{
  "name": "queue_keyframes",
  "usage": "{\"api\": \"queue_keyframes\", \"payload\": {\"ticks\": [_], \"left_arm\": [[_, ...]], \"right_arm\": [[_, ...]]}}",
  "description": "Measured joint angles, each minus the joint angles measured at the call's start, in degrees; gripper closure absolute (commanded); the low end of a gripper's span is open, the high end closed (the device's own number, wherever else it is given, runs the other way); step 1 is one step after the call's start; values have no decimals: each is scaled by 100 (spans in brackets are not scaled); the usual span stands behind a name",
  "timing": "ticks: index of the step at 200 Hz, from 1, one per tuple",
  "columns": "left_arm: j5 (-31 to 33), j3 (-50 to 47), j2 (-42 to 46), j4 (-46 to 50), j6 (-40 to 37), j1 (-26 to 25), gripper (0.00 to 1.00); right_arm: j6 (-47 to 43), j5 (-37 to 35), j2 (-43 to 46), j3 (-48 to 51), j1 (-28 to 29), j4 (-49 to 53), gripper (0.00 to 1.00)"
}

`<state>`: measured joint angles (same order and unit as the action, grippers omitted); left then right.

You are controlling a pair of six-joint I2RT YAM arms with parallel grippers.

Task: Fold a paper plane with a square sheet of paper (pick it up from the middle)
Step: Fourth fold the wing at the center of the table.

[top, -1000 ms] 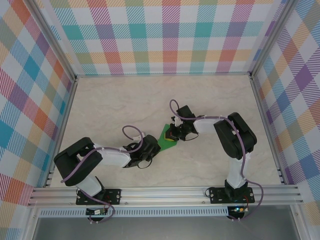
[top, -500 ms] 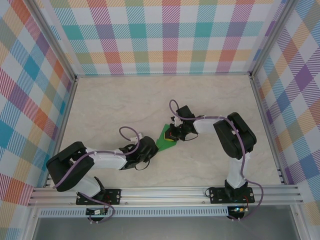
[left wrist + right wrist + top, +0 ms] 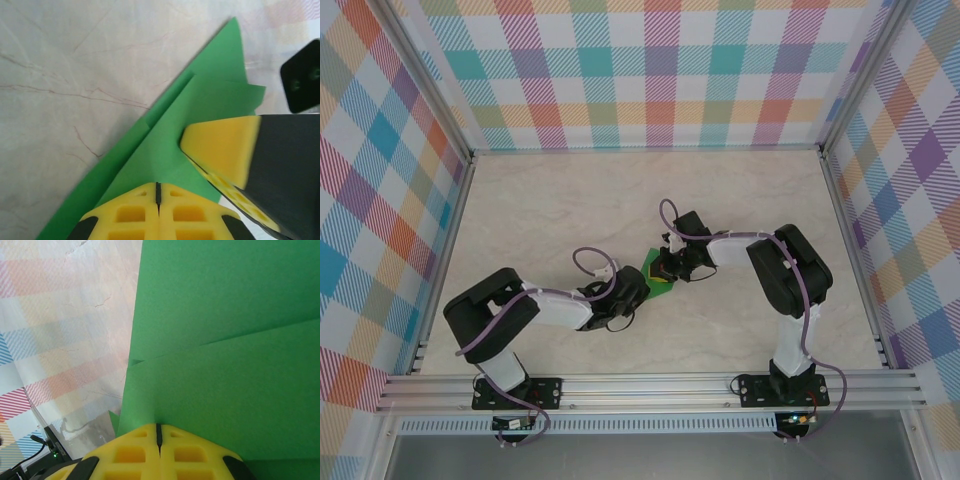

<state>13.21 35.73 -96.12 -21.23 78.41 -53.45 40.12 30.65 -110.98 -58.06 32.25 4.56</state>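
1. Near the middle of the table, seen from overhead, you find the folded, thin bright green paper sheet lying flat. The left gripper and right gripper meet over it.
2. Left wrist: your left gripper is closed, its tips pressing a folded flap, probably to pin it.
3. Right wrist: your right gripper is likewise closed, bearing down beside a crease, seemingly to flatten it.

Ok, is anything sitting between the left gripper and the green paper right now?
Nothing visible does. The left gripper is shut, its tips right over the folded green paper and apparently touching it. The right gripper, also shut, is on the same sheet just beside it.
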Motion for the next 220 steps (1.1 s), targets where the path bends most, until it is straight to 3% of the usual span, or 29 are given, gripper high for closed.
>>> {"api": "queue_keyframes", "payload": {"ticks": [121, 220], "left_arm": [[741, -168, -212, -483, 887, -247, 100], [1355, -1178, 636, -433, 1862, -581, 100]], "right_arm": [[0, -13, -11, 0, -2, -26, 99], [109, 26, -26, 0, -76, -26, 99]]}}
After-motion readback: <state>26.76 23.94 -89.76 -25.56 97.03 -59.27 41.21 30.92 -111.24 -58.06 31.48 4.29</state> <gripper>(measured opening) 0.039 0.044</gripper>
